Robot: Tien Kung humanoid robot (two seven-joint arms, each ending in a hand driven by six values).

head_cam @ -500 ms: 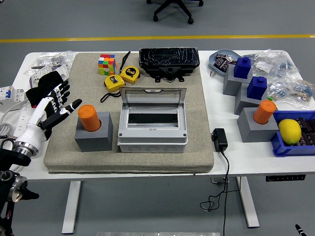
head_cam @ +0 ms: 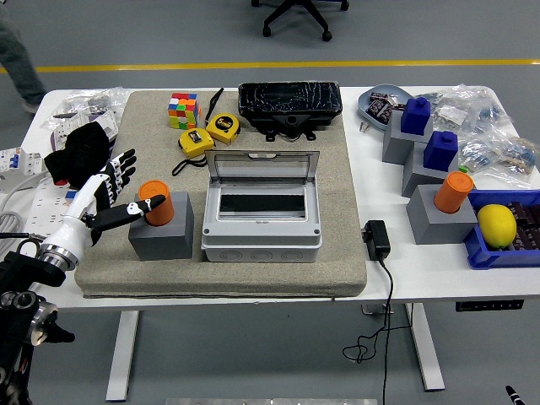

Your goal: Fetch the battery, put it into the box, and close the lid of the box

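An orange cylindrical battery (head_cam: 157,201) stands upright in a grey block (head_cam: 161,229) on the left of the tan mat. My left hand (head_cam: 115,197) is open just left of it, fingers spread, its thumb tip touching the battery's side. The grey box (head_cam: 261,224) sits mid-mat with its clear lid (head_cam: 263,167) raised at the back and a dark opening inside. A second orange battery (head_cam: 453,191) stands in a grey block (head_cam: 440,216) on the right. My right hand is not visible.
A Rubik's cube (head_cam: 183,110), two yellow tape measures (head_cam: 209,132) and a black case (head_cam: 289,103) lie at the mat's back. Blue-topped blocks (head_cam: 415,126), a blue bin with a lemon (head_cam: 497,224) and a black adapter (head_cam: 376,239) are on the right. A person's leg (head_cam: 18,59) shows top left.
My left hand has moved right toward the battery, its thumb now reaching the battery's side. A person's leg has come into view at the top left.
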